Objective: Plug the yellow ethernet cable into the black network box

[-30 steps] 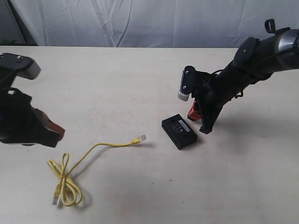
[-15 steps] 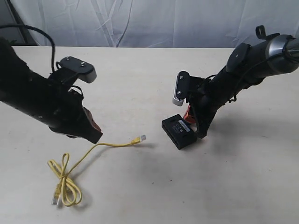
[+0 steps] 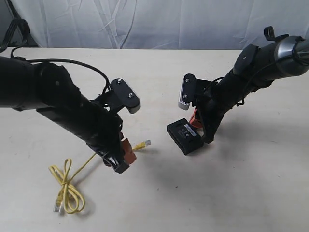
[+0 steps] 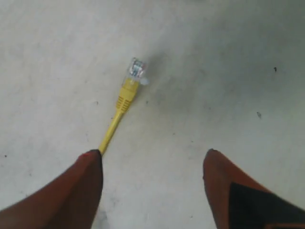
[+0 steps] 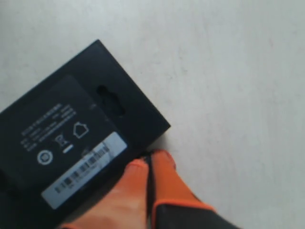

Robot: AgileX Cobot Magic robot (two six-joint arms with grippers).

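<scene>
You can read no words or numbers here. The flat black rectangular plastic box (image 5: 119, 90), at about four o'clock from the middle of the exterior view, carries white print (image 5: 47, 125) too small to make out, a house outline (image 5: 80, 129), a crossed-out bin sign (image 5: 60, 140), a round mark (image 5: 44, 157) and a pale barcode sticker (image 5: 86, 169).

One yellow cable (image 4: 125, 98), two clear plugs (image 3: 146, 142) (image 3: 56, 208), one black box (image 3: 185, 136), two arms (image 3: 63, 104) (image 3: 251, 72), two grippers (image 4: 152, 155) (image 5: 148, 162), one surface (image 3: 159, 203), one white backdrop (image 3: 145, 24).
</scene>
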